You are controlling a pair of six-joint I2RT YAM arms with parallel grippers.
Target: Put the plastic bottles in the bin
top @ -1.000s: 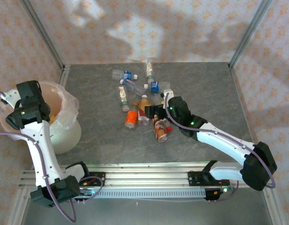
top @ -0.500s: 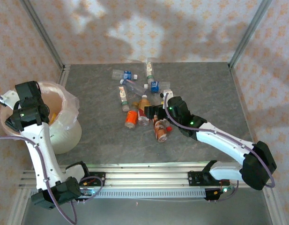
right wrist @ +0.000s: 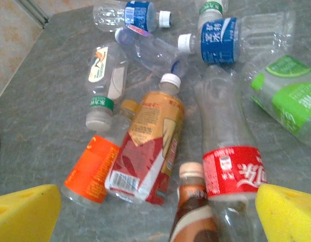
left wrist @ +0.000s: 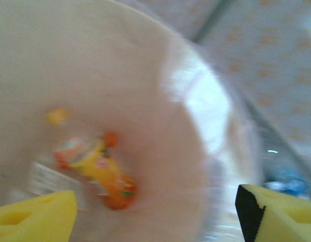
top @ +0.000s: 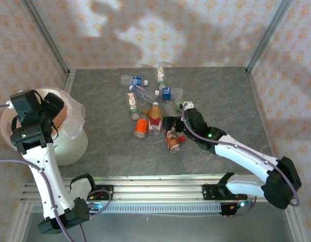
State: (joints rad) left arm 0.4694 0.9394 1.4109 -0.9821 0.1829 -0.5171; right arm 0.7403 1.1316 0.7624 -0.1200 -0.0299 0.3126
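Both the left gripper (left wrist: 155,214), over the bin (top: 72,146) where one bottle (left wrist: 112,179) lies, and the right gripper (right wrist: 155,214), above the bottles (right wrist: 147,146) piled on the table (top: 226,96), spread their fingers wide, empty.

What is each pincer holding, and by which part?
Nothing. The left pincer is open over the bin; the right pincer is open above the bottles.

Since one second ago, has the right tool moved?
Yes. The right tool has pulled back slightly to the right, uncovering the red-labelled bottle, which stayed put.
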